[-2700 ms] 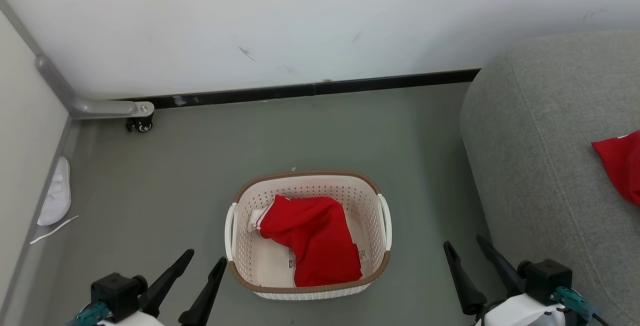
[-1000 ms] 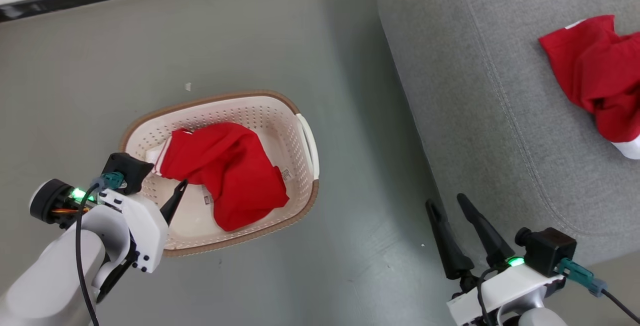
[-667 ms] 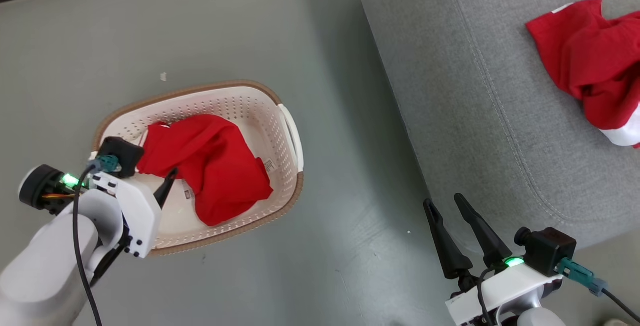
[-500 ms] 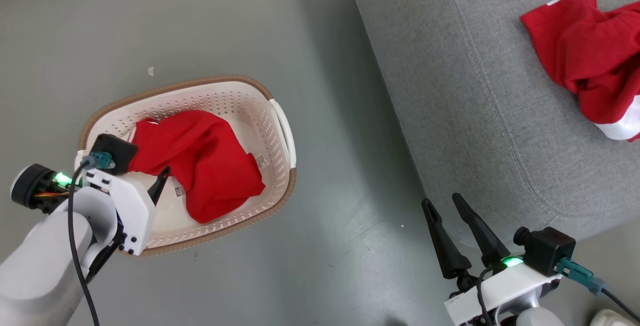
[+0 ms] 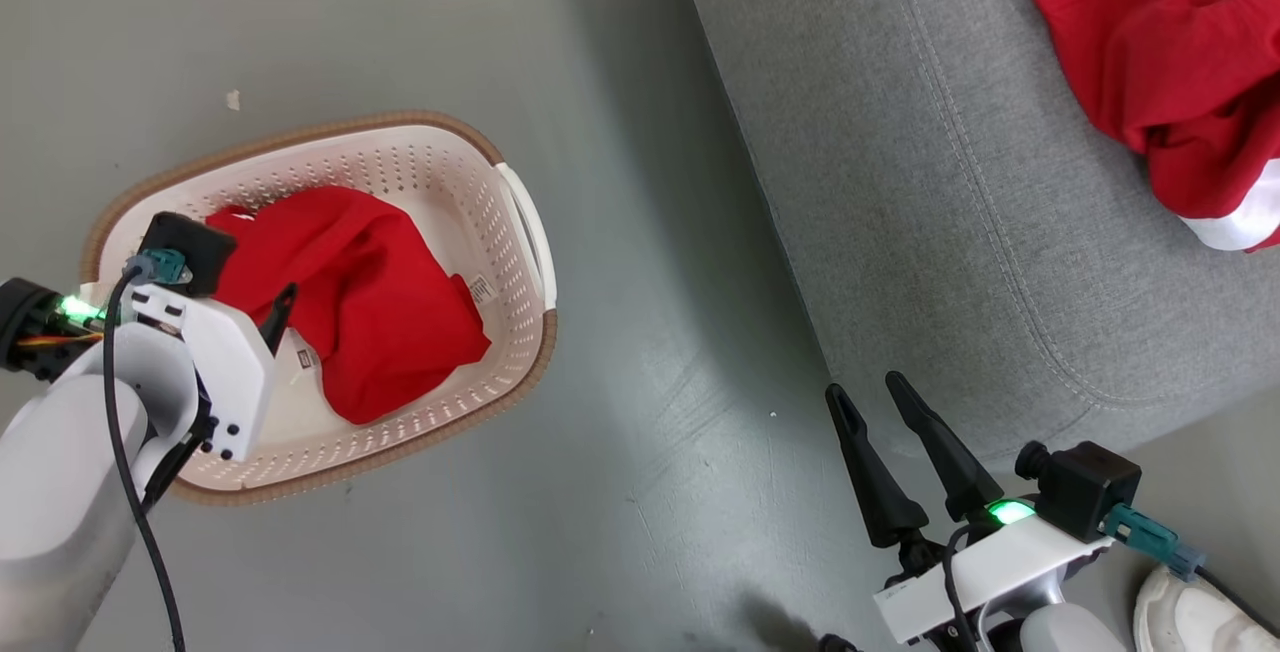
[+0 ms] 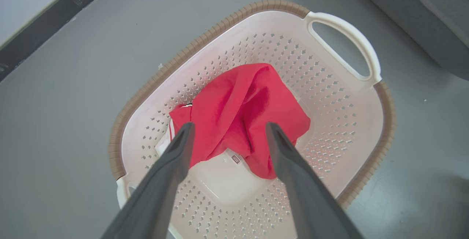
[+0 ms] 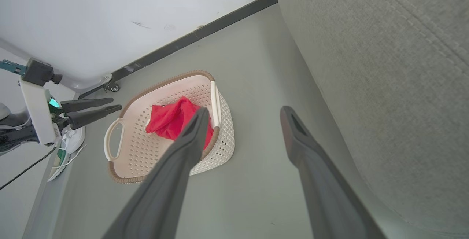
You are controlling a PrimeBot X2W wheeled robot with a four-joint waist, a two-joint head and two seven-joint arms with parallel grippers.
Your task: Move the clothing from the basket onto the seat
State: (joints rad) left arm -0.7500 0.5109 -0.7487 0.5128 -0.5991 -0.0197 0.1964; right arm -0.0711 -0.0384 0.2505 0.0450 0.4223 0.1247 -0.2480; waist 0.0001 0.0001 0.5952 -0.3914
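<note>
A red garment (image 5: 370,312) lies crumpled in the cream perforated basket (image 5: 440,172) on the grey floor. My left gripper (image 6: 230,125) hangs open above the basket's near end. Its fingers (image 6: 176,158) frame the garment (image 6: 238,110) without touching it. From the right wrist view the left gripper (image 7: 115,104) sits above the basket's (image 7: 223,129) far handle. A second red garment (image 5: 1170,72) with white trim lies on the grey seat (image 5: 900,182). My right gripper (image 5: 863,384) stands open and empty over the floor beside the seat's front edge.
A white shoe (image 5: 1200,617) lies at the lower right by my right arm. Another white shoe (image 7: 73,138) lies beyond the basket near a metal leg with a caster (image 7: 110,85). A white wall with a black baseboard (image 7: 205,30) runs behind.
The head camera has turned, so basket and seat drift left and up in the picture. My left arm, higher at the start, now reaches over the basket. Both grippers stay open.
</note>
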